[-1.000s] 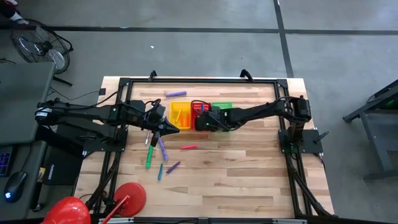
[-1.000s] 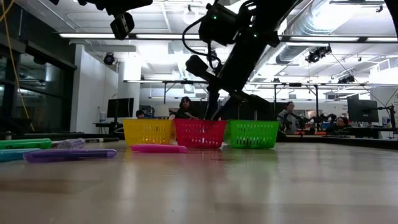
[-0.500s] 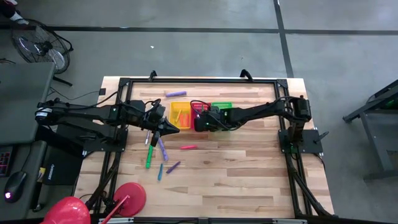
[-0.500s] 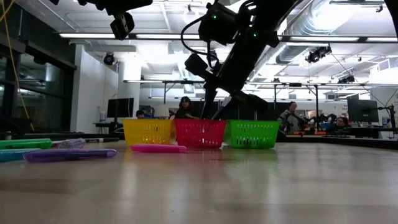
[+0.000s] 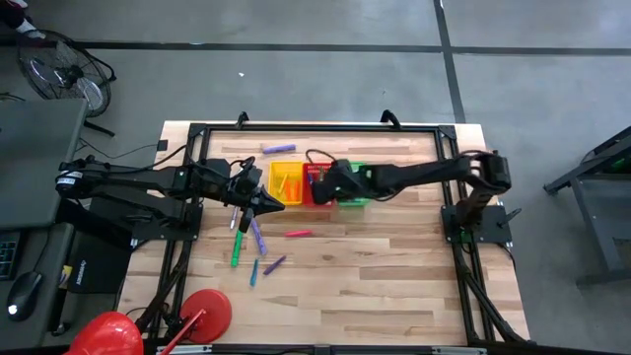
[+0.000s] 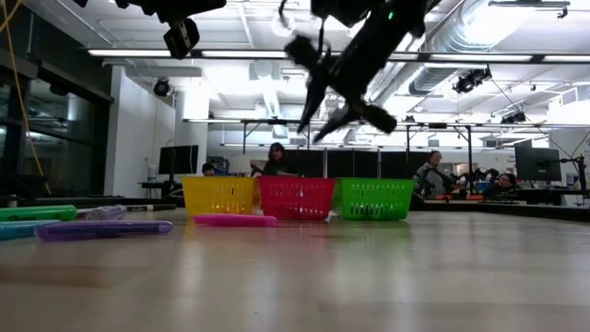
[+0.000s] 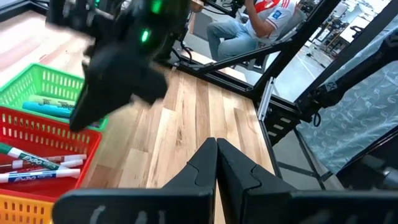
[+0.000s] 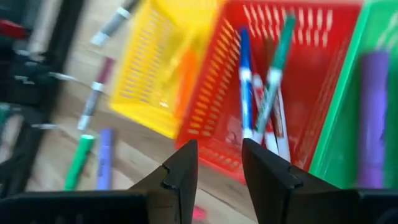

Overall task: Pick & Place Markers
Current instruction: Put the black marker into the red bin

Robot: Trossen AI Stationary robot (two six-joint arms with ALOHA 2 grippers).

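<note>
Taking the red basket (image 5: 317, 183) as the landmark: it sits in the middle of a row of three on the wooden counter (image 5: 394, 276), with the yellow basket (image 5: 284, 181) touching one side and the green basket (image 5: 353, 170) on the other.

From above, the right tool (image 5: 322, 184) hangs over the red basket, and its arm hides most of the green one. The baskets' contents are hard to make out there. The right wrist view fills that in: between the tool's two spread, empty fingers (image 8: 179, 167) lie several markers in the red basket (image 8: 261, 93), blue and teal among them, a purple marker (image 8: 372, 118) in the green basket, and an orange one (image 8: 186, 81) in the yellow basket.

The low view shows the right tool (image 6: 330, 115) raised well above the red basket's rim, fingers parted, which the overhead picture cannot tell.

The left tool (image 5: 270, 204) is beside the yellow basket, on the side away from the red one. Its wrist view shows the fingers (image 7: 239, 171) pressed together with nothing between them.

Loose markers (image 5: 252, 237) lie on the counter in front of the yellow basket: green, purple, blue, and a pink-red marker (image 5: 299, 234) nearest the red basket. One purple marker (image 5: 278, 149) lies behind the yellow basket. The low view shows people seated in the room behind the baskets.
</note>
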